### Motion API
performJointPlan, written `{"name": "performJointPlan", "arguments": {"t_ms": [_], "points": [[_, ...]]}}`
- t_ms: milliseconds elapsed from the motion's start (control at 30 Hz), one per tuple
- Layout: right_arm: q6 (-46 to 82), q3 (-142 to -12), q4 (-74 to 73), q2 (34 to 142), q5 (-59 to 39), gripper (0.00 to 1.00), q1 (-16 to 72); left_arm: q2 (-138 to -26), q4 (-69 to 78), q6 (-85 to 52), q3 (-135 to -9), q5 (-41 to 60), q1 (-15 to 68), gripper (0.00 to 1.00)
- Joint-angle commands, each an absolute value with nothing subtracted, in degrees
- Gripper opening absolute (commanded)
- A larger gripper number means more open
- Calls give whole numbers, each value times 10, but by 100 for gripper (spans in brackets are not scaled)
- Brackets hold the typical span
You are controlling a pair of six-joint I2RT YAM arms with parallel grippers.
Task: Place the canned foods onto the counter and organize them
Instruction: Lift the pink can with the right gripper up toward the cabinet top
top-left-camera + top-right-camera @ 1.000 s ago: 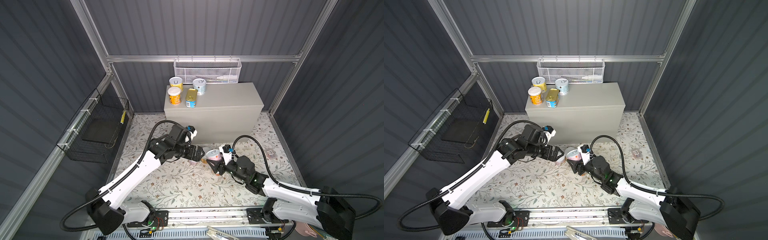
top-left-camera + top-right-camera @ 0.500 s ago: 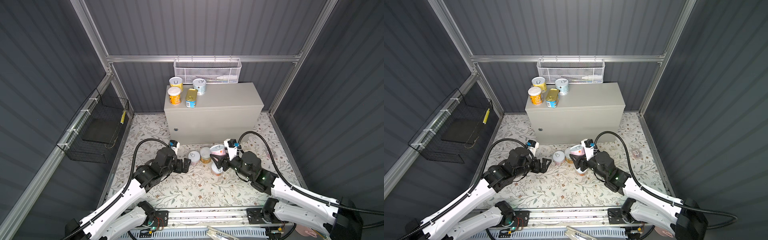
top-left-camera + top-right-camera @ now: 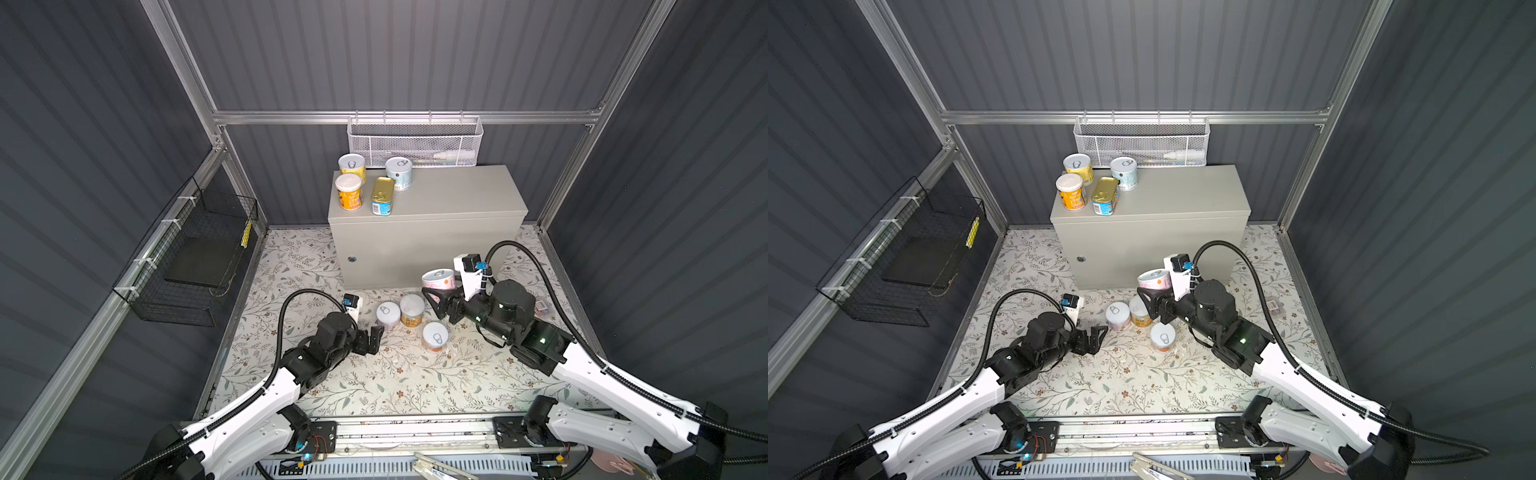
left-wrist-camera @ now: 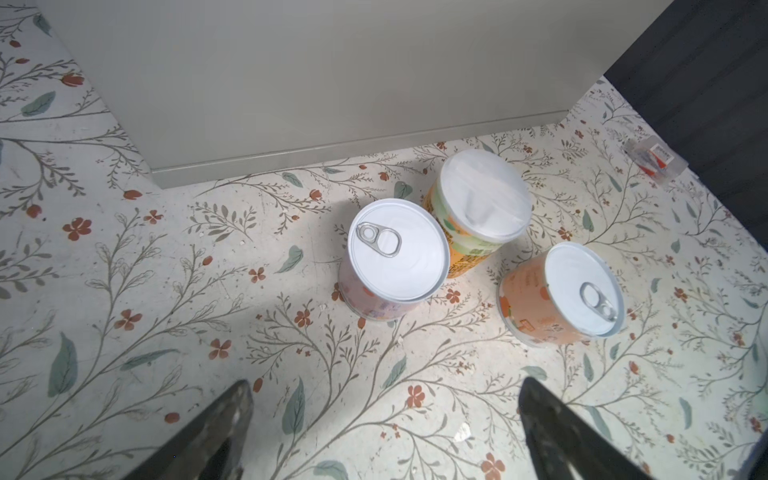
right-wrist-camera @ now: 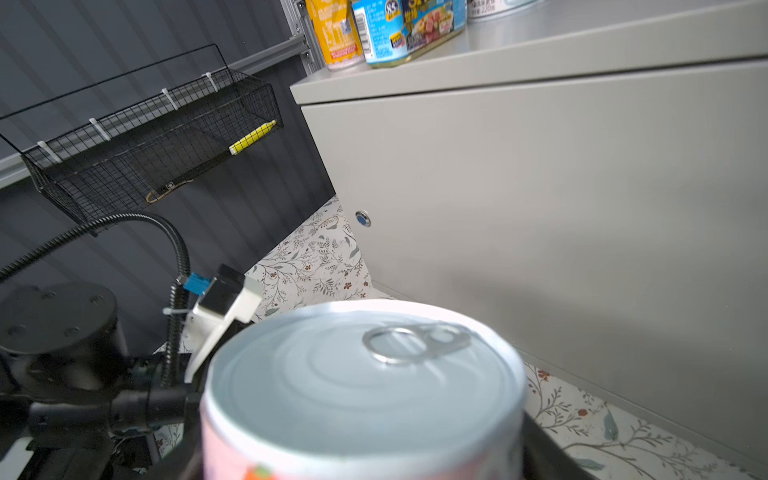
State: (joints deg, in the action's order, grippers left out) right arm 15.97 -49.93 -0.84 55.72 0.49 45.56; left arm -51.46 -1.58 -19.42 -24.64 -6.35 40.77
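Counter: light-grey rectangular metal cabinet [image 3: 457, 195], four tins [image 3: 382, 195] unmoved at its left end.
Right gripper [image 3: 441, 293]: clamped on pink-labelled round silver-lidded can [image 3: 438, 277], now lifted off the floor before the cabinet front; placing likely next.
Left gripper [image 3: 371, 338]: jaws apart, pulled back from three round floor cans [image 3: 412, 309].

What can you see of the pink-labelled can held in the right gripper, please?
The pink-labelled can is a short round tin with a silvery metal lid, ringed with concentric grooves, and a pull tab lying flat. Its label looks pale pink with a spot of orange print. It stands roughly upright, clamped at its sides by the right gripper. It appears to be held clear of the floral mat, just in front of the grey counter without touching it.
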Motion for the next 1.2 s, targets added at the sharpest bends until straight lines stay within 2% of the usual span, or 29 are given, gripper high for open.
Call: {"name": "performJointPlan", "arguments": {"t_ms": [0,133,367,500,1000,1167], "points": [[149,-576,5,557,-15,59,446,-517,99,-163,-214,-40,405,100],[150,-640,31,574,-22,59,436,-510,146,-163,-193,3,405,100],[147,-729,33,607,-38,58,402,-498,141,-163,-183,-17,405,100],[144,-782,27,638,-79,58,358,-502,132,-156,-186,-39,405,100],[133,-977,-14,860,-177,57,237,-523,132,-148,-186,-82,405,100],[107,-1028,-31,924,-186,57,225,-538,134,-144,-190,-88,405,100]]}}
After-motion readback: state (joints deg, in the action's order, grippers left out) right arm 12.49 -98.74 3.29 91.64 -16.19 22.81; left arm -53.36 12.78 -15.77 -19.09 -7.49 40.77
